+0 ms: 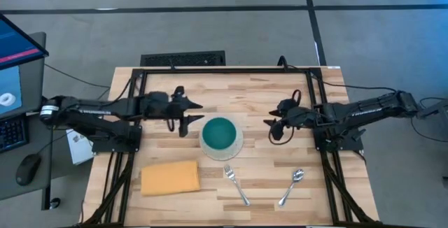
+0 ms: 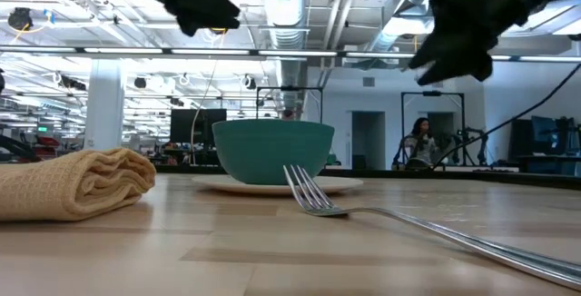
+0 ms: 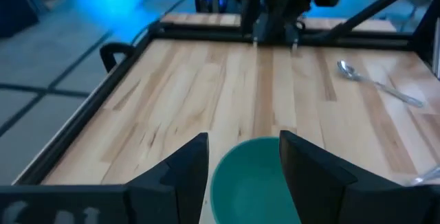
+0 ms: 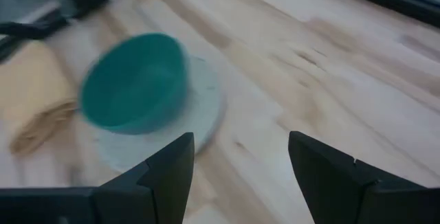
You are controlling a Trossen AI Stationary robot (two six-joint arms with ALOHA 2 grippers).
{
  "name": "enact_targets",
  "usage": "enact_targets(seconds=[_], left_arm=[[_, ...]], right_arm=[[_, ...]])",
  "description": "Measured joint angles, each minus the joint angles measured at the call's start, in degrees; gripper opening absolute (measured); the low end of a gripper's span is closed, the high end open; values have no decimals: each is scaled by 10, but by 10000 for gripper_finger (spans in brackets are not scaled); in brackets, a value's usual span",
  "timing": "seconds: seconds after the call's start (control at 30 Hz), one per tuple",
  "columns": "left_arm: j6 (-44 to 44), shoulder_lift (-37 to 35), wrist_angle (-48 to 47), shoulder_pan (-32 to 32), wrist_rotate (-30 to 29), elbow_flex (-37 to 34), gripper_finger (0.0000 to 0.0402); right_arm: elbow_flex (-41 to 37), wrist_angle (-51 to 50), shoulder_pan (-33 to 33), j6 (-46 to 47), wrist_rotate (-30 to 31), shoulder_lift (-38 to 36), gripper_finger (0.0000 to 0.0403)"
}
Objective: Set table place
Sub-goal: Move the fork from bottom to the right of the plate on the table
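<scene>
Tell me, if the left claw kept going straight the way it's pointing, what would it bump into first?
Probably the teal bowl on its plate. The left gripper points across the table toward it, fingers open, and its wrist view shows the bowl right ahead. It may hang slightly above the rim, so it could pass over.

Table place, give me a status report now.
Left gripper and right gripper open, empty, raised either side of teal bowl on plate. Tabletop: folded cloth, fork, spoon laid out. Nothing blocking.
</scene>
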Motion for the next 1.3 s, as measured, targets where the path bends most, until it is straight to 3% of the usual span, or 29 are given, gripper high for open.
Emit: enact_targets(seconds=[0.1, 0.3, 0.7, 1.03, 1.3], left_arm=[[-1, -32, 46, -12, -16, -47, 169], [-36, -62, 32, -22, -28, -95, 169], [-45, -60, 40, -43, -37, -144, 169], [-29, -60, 38, -71, -37, -147, 169], [-31, -60, 39, -107, -37, -147, 169]], right_arm=[[31, 8, 29, -10, -2, 37, 260], [143, -30, 83, 5, 2, 167, 260], [392, -242, 178, 192, -18, 417, 260], [554, -304, 223, 253, -18, 533, 260], [605, -318, 242, 307, -37, 586, 260]])
